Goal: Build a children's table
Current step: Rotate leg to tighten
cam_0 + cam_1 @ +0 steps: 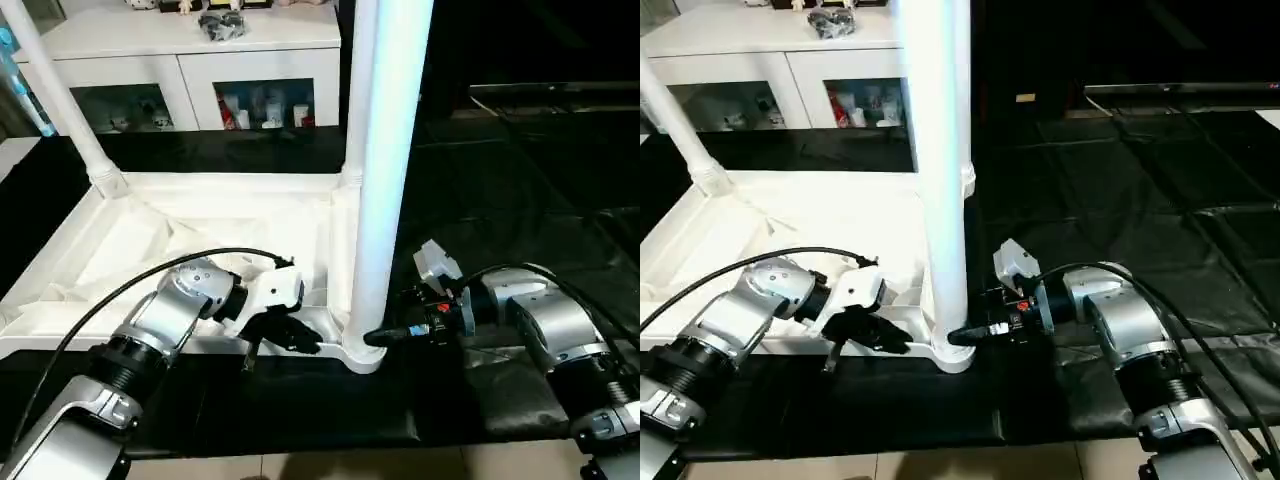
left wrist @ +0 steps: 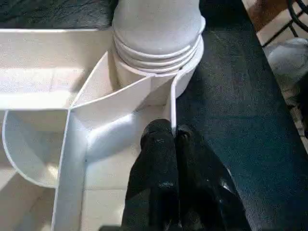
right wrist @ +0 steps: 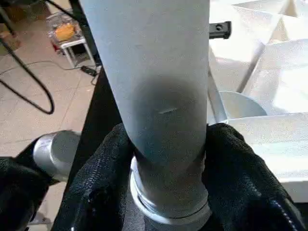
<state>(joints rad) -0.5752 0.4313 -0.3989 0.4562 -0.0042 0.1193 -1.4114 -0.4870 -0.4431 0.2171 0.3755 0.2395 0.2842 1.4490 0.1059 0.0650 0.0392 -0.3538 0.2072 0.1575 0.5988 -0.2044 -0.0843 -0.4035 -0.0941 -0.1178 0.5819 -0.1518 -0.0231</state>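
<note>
White children's table (image 1: 200, 235) lying upside down on a black-draped work table (image 1: 520, 200), a white glass-door cabinet (image 1: 200, 70) behind.

Its ribbed underside faces up; a tapered leg (image 1: 385, 150) stands upright in the near corner socket, another leg (image 1: 60, 95) at a far corner. The right gripper (image 3: 166, 159) clasps the near leg's base between both fingers. The left gripper (image 2: 173, 139) pinches the rim beside that socket.
</note>
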